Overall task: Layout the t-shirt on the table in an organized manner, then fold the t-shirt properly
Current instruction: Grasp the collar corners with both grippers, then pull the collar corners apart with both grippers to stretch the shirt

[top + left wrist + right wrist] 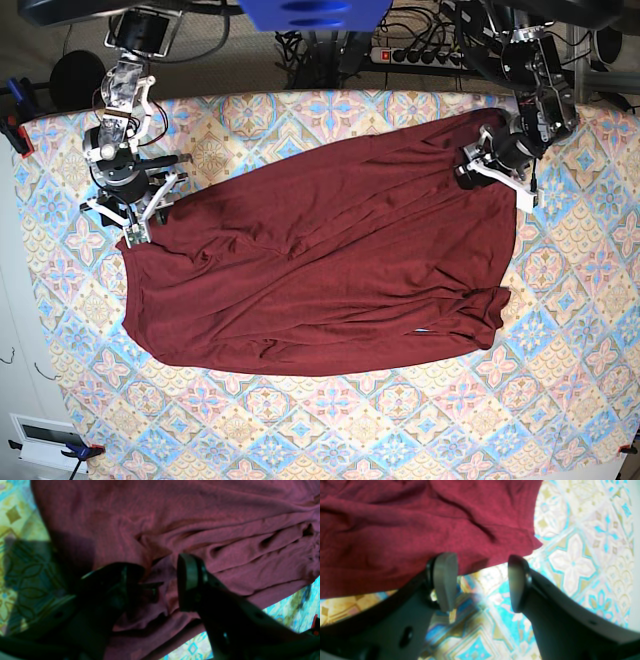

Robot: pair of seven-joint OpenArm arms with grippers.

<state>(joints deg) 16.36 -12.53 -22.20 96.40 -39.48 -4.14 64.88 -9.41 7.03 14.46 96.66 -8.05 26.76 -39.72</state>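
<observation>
Maroon t-shirt (320,260) lies spread on the table (330,430).

The t-shirt (320,260), a plain maroon garment of thin soft fabric, lies spread wide across the middle of the table (330,430), mostly flat but slanted, with long diagonal creases running through it. Its upper right corner is bunched into folds near the table's far right side, and a small fold sits at its lower right corner. The table is covered by a cloth of pastel blue, pink and cream diamond tiles with floral motifs.
</observation>
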